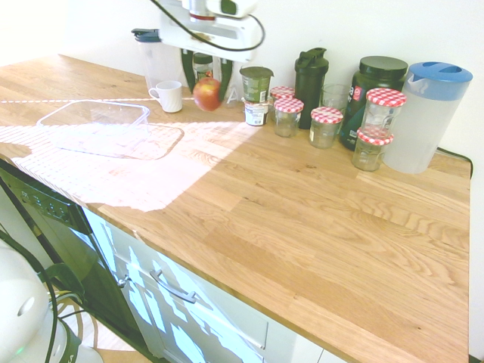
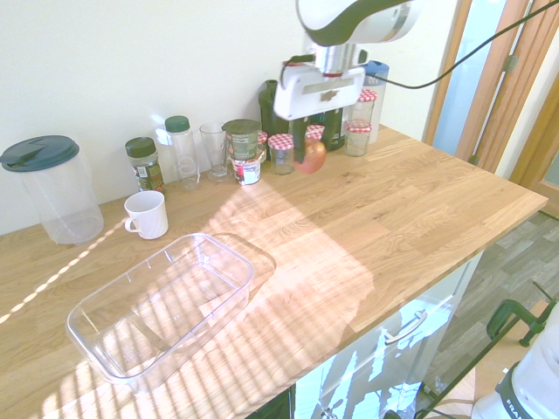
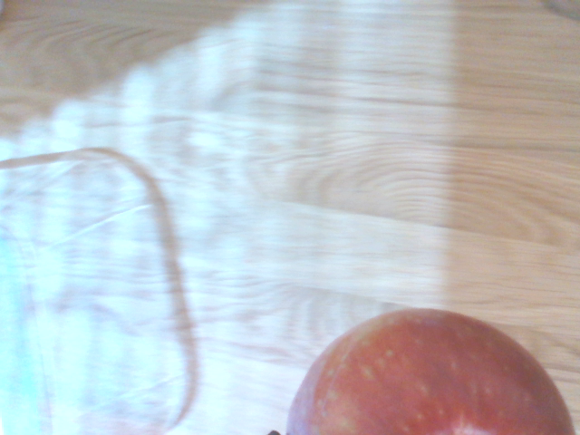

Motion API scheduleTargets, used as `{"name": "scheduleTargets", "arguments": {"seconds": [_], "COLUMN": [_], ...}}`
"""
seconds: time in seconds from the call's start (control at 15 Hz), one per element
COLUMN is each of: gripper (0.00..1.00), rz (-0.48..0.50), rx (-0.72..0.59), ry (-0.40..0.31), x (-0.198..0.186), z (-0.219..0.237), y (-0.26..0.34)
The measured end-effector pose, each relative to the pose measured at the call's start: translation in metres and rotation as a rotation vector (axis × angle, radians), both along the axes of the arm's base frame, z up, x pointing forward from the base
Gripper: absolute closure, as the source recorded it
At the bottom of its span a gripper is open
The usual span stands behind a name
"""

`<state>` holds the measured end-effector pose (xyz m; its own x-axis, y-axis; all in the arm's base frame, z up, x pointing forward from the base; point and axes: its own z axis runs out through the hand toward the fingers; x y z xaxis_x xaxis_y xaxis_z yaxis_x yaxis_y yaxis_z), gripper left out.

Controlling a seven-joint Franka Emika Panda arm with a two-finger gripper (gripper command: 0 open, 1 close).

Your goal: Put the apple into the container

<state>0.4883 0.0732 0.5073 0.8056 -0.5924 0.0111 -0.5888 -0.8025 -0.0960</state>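
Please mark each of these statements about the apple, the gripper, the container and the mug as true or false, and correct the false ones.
1. The gripper holds the apple above the counter. True.
2. The apple lies inside the container. False: the container is empty, and the apple hangs away from it.
3. A white mug stands on the counter near the container. True.
4. The mug lies on its side. False: it stands upright.
5. Several jars have red-checked lids. True.
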Motion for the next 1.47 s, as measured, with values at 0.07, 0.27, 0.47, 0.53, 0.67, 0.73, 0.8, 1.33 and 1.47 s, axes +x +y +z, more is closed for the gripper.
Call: {"name": "scheduleTargets", "arguments": {"seconds": [0.07,0.27,0.47,0.53,0.67,0.73,0.8,1.33,1.47], "gripper": [1.00,1.00,1.00,1.00,1.00,1.00,1.00,0.00,0.00], "rz": [0.032,0.115,0.182,0.201,0.224,0.224,0.224,0.234,0.233], "rx": [-0.007,-0.014,-0.007,-0.002,0.009,0.014,0.018,-0.015,-0.015], "ry": [0.004,0.011,-0.016,-0.020,-0.011,-0.005,0.004,0.029,0.029], "x": [-0.008,-0.039,-0.066,-0.069,-0.067,-0.062,-0.058,-0.043,-0.043], "z": [-0.003,-0.007,-0.025,-0.037,-0.061,-0.073,-0.085,-0.129,-0.129], "y": [0.036,0.126,0.190,0.204,0.218,0.221,0.222,0.222,0.221]}}
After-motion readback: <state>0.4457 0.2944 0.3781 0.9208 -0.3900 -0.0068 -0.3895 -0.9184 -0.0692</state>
